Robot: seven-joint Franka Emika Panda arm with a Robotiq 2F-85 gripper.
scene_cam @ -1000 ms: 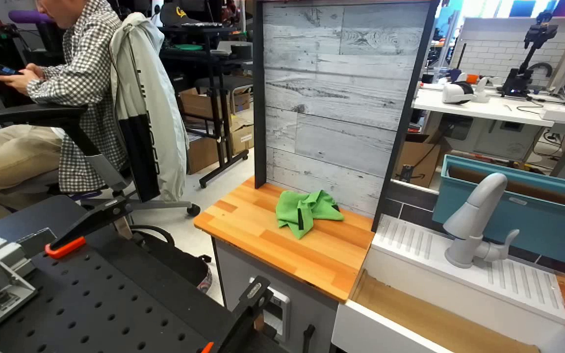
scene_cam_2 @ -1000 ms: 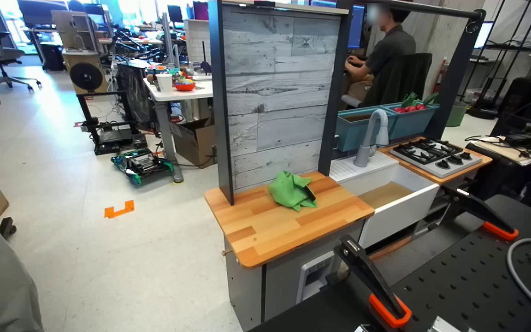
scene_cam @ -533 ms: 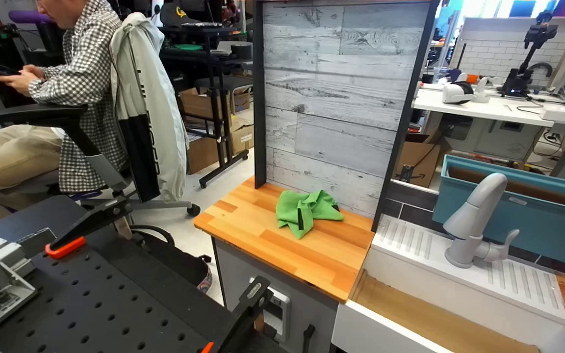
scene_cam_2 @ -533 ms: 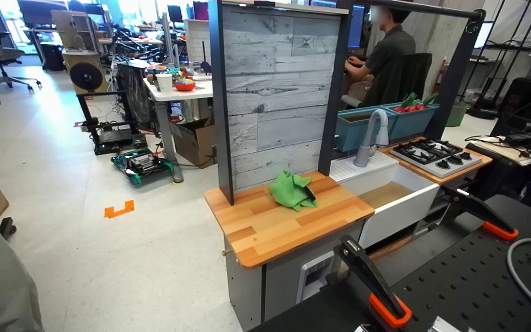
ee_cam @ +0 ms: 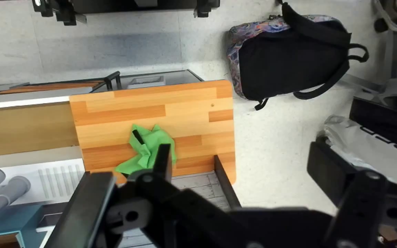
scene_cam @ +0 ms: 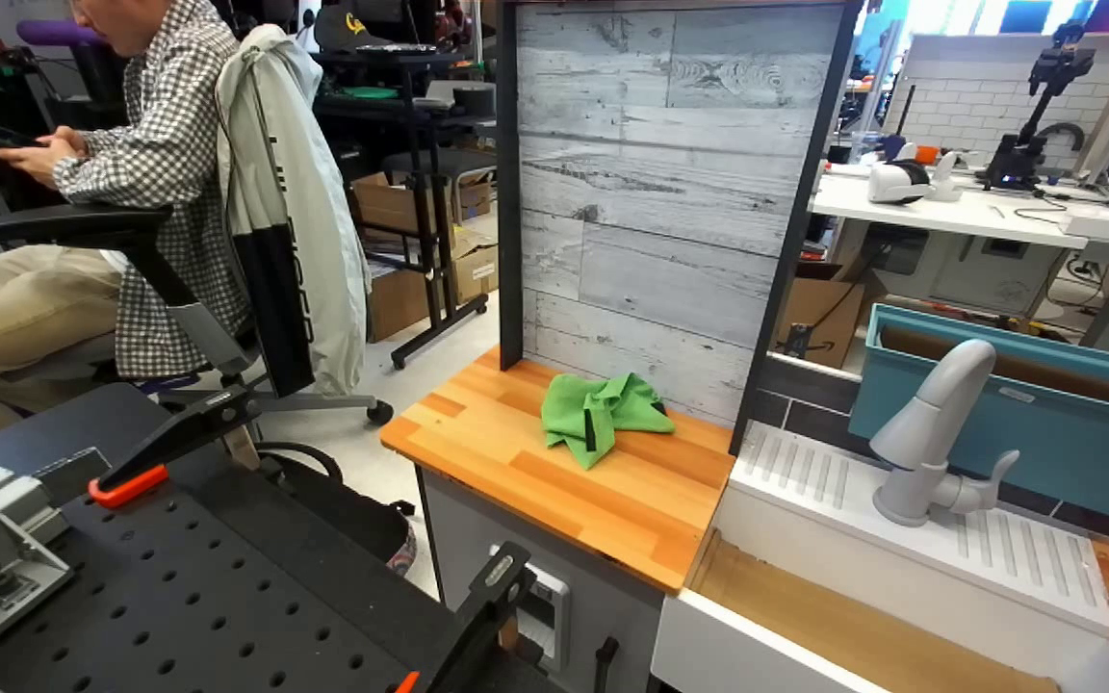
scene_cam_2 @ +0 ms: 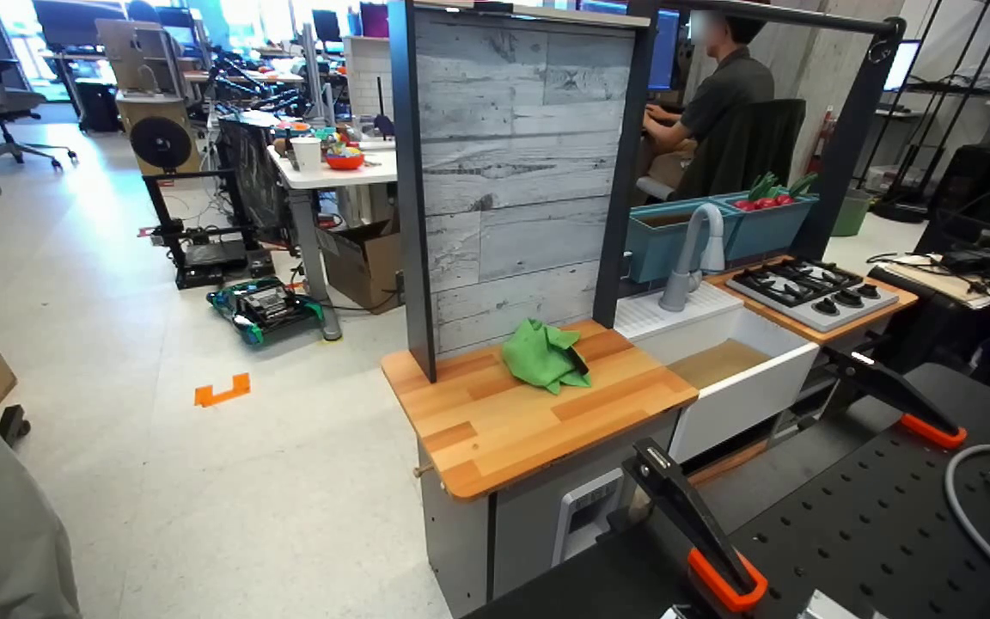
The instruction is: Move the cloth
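Note:
A crumpled green cloth [scene_cam: 620,406] with black patches lies on the wooden countertop [scene_cam: 477,448], close to the grey plank backboard. In an exterior view the cloth [scene_cam_2: 536,354] sits near the back of the countertop [scene_cam_2: 495,434]. In the wrist view the cloth [ee_cam: 155,142] lies on the countertop [ee_cam: 191,100], partly hidden behind one finger. My gripper [ee_cam: 241,150] is open, with its fingers wide apart and nothing between them. It is above and apart from the countertop; the cloth shows beside the left finger. The gripper and arm are not in the exterior views.
The plank backboard [scene_cam: 651,212] rises behind the cloth. A white sink [scene_cam_2: 744,378] with a grey faucet [scene_cam: 935,433] adjoins the countertop; a teal planter [scene_cam: 1017,414] stands behind. A stove top [scene_cam_2: 813,291] lies beyond. Clamps [scene_cam_2: 701,533] stand on the black perforated table. A backpack [ee_cam: 291,58] lies on the floor.

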